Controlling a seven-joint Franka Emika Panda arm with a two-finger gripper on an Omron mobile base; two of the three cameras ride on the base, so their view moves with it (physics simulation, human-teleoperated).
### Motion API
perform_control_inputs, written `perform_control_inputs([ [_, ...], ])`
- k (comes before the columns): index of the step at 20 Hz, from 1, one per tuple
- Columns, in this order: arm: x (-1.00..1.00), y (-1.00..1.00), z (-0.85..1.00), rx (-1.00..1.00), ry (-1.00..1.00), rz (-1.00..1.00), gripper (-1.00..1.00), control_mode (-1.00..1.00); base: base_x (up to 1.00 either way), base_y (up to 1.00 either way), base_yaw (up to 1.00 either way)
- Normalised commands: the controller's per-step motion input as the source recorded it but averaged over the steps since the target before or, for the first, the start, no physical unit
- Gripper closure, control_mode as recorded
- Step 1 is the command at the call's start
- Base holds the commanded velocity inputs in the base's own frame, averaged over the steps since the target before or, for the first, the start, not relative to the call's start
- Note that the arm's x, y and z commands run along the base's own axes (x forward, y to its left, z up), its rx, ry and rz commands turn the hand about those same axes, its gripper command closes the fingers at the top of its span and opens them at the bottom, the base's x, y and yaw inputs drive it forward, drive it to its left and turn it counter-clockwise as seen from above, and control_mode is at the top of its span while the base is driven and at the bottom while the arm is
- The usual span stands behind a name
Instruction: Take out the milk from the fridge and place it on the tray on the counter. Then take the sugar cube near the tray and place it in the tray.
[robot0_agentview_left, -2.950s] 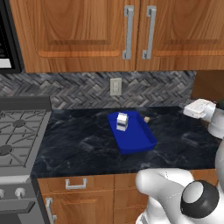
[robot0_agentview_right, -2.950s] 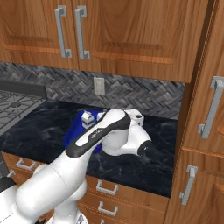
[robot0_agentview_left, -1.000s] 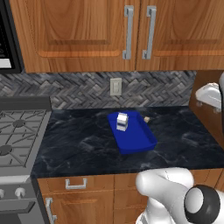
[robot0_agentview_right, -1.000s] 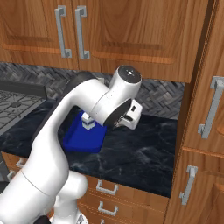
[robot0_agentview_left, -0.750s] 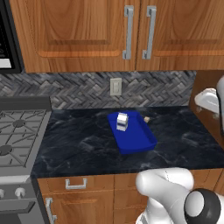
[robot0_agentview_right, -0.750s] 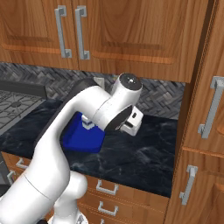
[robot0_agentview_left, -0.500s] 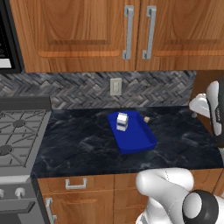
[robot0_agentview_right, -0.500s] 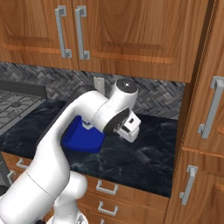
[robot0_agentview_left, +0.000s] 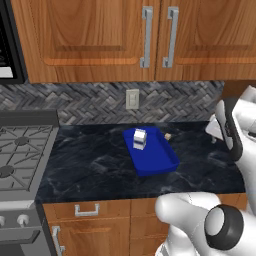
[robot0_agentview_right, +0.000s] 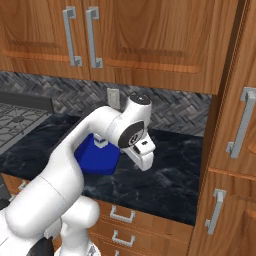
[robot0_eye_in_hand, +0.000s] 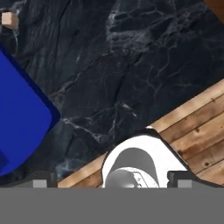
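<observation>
Lowered toward counter (robot0_agentview_left: 95, 165) since a second ago: gripper (robot0_agentview_right: 143, 161), jaws spread, grasping nothing. Milk (robot0_agentview_left: 139, 139) upright in tray (robot0_agentview_left: 156, 159); sugar cube (robot0_agentview_left: 168, 136) at tray's 1 o'clock.

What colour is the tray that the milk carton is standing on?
Bright blue. The tray shows best in the left base view, with the milk upright on it.

Milk (robot0_agentview_left: 140, 138) upright in blue tray (robot0_agentview_left: 160, 161), sugar cube (robot0_agentview_left: 168, 136) just beside it.

Glossy black marbled stone counter (robot0_agentview_left: 95, 165), smooth bright blue tray (robot0_agentview_left: 155, 157), polished wooden cabinets (robot0_agentview_left: 90, 40) with brushed silver handles (robot0_agentview_left: 146, 36).
</observation>
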Motion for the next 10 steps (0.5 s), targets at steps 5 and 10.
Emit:
perform_control_inputs([
  [5,0.14,0.00,-0.40,0.00,0.05,-0.15,-1.00,-1.00,0.00,0.00,0.00],
  [10,0.23,0.00,-0.32,0.01,0.00,-0.07,-1.00,-1.00,0.00,0.00,0.00],
])
